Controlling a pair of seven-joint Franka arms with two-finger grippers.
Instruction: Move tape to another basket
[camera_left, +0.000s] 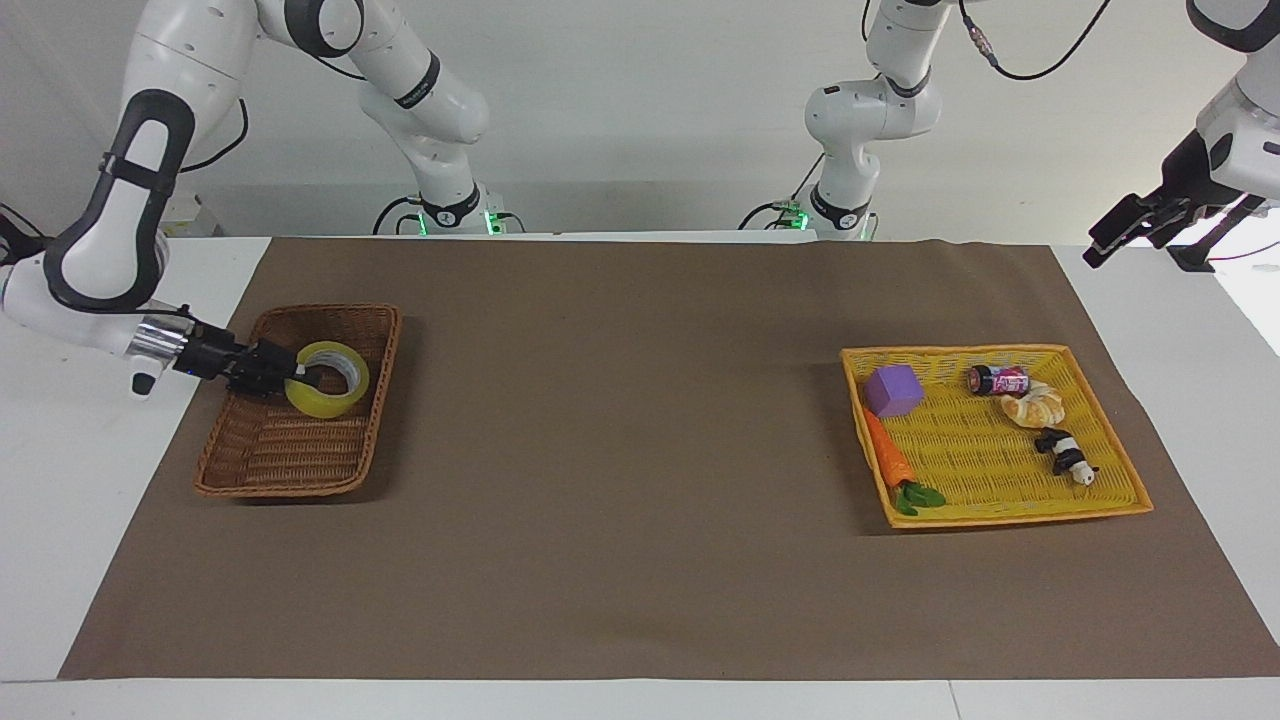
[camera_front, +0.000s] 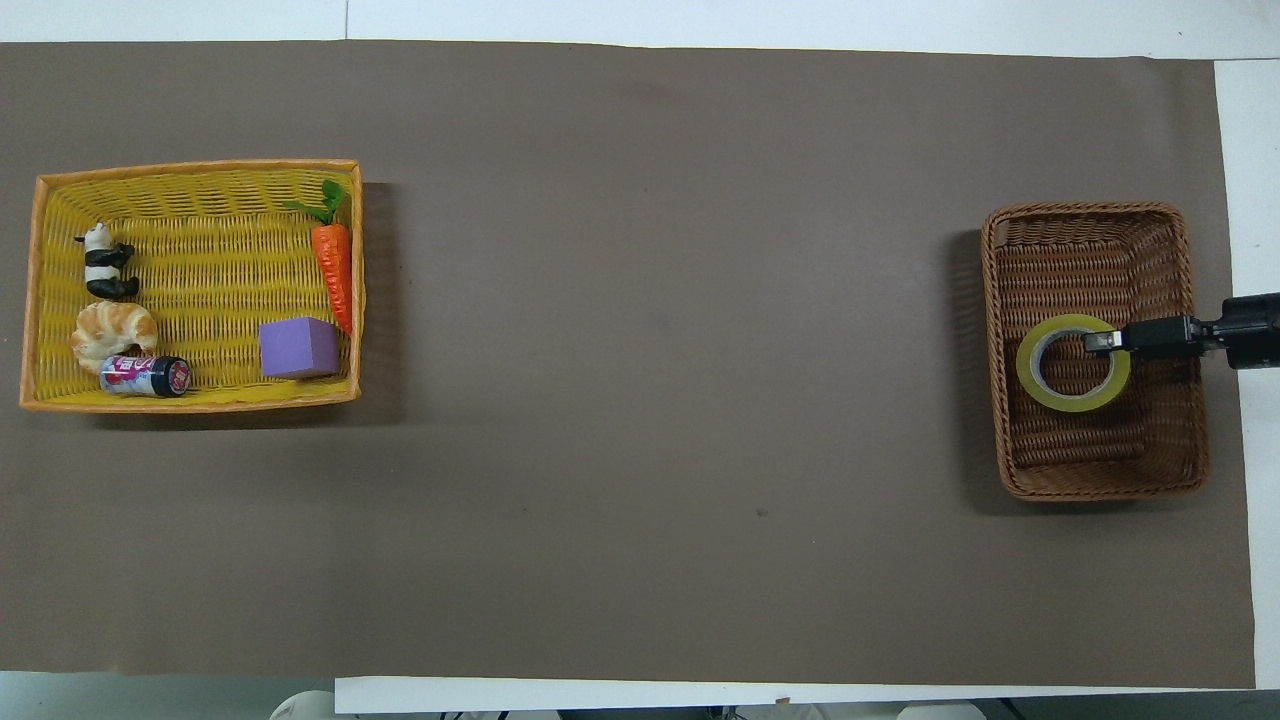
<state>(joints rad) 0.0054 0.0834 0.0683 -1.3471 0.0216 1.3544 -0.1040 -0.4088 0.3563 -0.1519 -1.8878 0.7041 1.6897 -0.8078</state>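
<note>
Risk: the right claw (camera_left: 300, 378), at the facing view's left, is straddling the tape's (camera_left: 328, 378) wall; pulling back early could be dragging the roll over the brown basket's (camera_left: 262, 478) rim.
Right claw: grip width is not showing.
Left claw (camera_left: 1128, 222): waiting wide, upper right.
Tape: lying in the brown basket.
Yellow basket (camera_left: 1000, 515): holding cube, carrot, can, croissant, panda.

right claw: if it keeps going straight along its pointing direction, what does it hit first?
The right claw straddles the rim of the translucent yellow tape roll, inside the brown woven wicker basket. Straight on, it probably meets the roll's opposite inner wall first.
</note>
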